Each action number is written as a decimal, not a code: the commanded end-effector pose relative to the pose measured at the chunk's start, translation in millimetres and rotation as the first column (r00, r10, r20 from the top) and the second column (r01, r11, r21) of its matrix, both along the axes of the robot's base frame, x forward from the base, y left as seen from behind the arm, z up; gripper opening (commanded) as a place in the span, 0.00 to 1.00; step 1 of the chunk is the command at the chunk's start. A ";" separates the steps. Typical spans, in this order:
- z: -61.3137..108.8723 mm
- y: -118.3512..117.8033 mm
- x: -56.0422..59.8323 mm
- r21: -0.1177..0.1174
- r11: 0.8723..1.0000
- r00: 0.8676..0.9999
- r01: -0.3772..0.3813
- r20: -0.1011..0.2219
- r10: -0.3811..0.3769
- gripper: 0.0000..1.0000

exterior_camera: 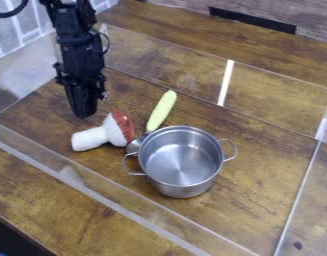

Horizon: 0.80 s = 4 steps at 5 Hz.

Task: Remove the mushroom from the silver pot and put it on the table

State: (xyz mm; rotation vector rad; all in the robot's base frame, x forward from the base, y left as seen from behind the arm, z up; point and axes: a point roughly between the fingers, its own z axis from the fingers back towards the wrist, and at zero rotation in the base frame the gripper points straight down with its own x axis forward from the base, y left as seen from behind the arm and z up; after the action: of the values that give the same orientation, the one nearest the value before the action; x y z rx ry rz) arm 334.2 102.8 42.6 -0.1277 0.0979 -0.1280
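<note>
- Pot: one silver pot (185, 160), right of centre on the table (259, 110), two small side handles, no lid. Interior bare steel; nothing in it.
- Mushroom (99, 132): one, lying on its side on the wood at about 10 o'clock from the pot, near it but apart. White stem points to 8 o'clock, red-brown cap toward the pot.
- Spoon (158, 112): one, yellow-green handle, at 11 o'clock from the pot; metal bowl end sits beside the pot rim, just by the mushroom cap.
- Gripper (82, 108): one, black, pointing straight down, at 11 o'clock from the mushroom, above the wood. Fingers drawn close together, narrow gap if any; nothing held, clear of the mushroom.
- Acrylic walls (72, 180): clear, edging the tabletop.
</note>
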 end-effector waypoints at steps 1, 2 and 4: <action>46.8 2.4 11.1 0.024 0.999 0.994 -0.023 0.110 0.020 1.00; 61.9 -0.5 15.5 0.027 0.999 0.987 -0.045 0.159 0.040 1.00; 89.8 8.0 21.9 0.061 0.997 0.964 -0.040 0.265 0.022 1.00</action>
State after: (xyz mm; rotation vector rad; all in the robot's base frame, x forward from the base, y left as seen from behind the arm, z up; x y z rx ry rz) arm 349.9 104.5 90.4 -0.0946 -0.0471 -0.0988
